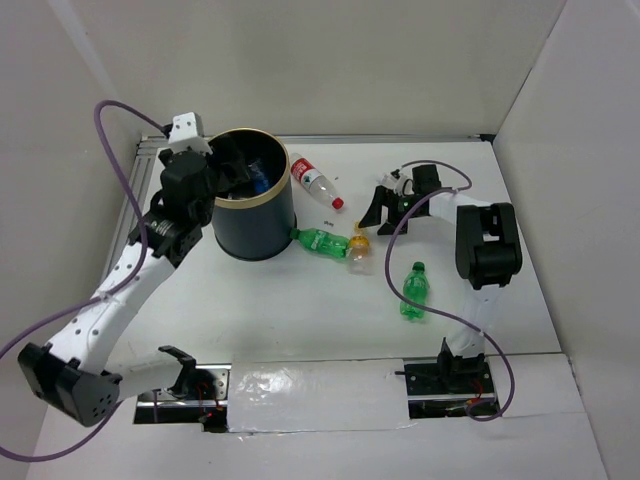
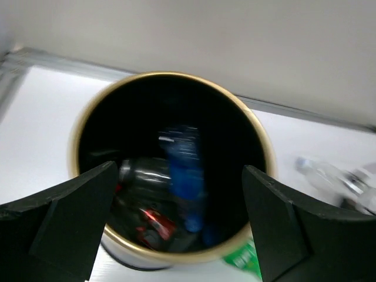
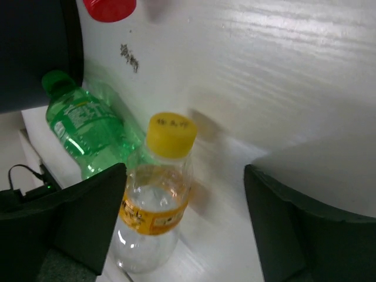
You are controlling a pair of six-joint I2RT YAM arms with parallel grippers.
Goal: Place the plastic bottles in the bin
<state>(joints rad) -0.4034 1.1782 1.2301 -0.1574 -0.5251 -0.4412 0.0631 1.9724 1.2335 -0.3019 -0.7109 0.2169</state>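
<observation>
Left claw [image 2: 179,176] gapes over the round gold-rimmed bin [image 2: 176,74] (clear bottles [image 2: 141,173] inside); right claw [image 3: 185,176] spread near yellow-capped bottle [image 3: 155,205].

**Bin mouth reachable from above; its right side is cluttered**

- Bin [image 1: 250,228] stands near the far-left corner. The left gripper [image 1: 228,160] hangs over the mouth with its jaws wide.
- Bottles in the bin [image 2: 176,176] sit well below the rim.
- First green bottle [image 1: 322,241] touches the bin's right wall, and the yellow-capped bottle [image 1: 358,250] lies just beside it. Low passage there is blocked.
- Red-labelled bottle [image 1: 315,182] blocks the bin's far-right side.
- Right gripper [image 3: 182,176], jaws wide, faces the yellow-capped bottle.
- Second green bottle [image 1: 415,290] lies apart toward the right edge, with bare counter around it.
- Bare counter runs along the near edge.
</observation>
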